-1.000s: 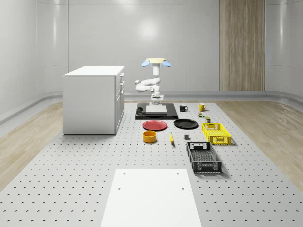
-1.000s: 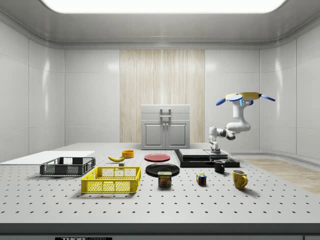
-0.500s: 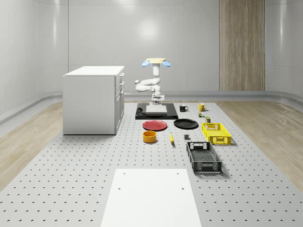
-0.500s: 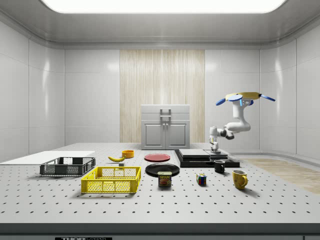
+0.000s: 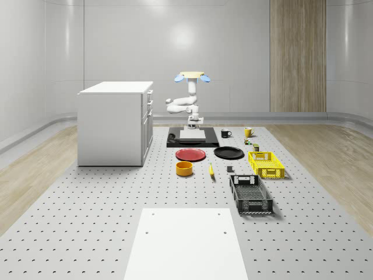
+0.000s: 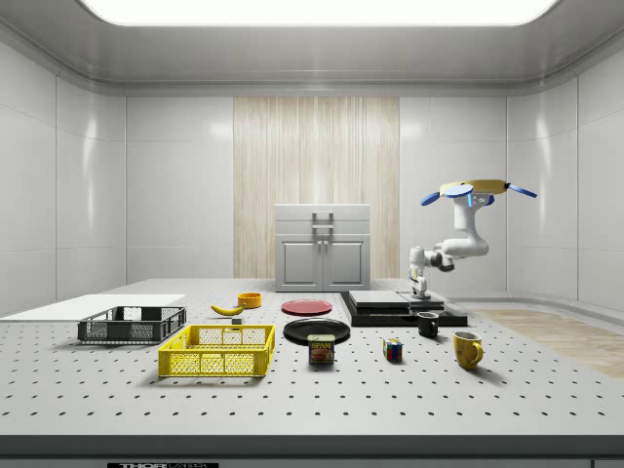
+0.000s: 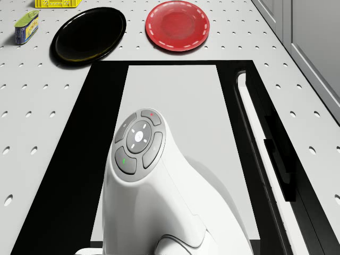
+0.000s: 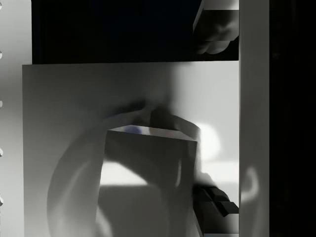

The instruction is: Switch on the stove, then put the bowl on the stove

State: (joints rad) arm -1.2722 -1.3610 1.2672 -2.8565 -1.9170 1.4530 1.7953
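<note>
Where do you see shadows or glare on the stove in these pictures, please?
Wrist view: a dark rounded shadow lies across the stove's pale top, with a bright glare patch beside it. Drone view: a soft shadow lies on the stove top, the arm glossy white above it. Side view: the ceiling panel glows brightly, and the drone hovers beyond the stove.

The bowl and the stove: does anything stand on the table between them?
Yes. The red plate lies on the table between the orange bowl and the stove. Lifted over, nothing visible blocks it.
</note>
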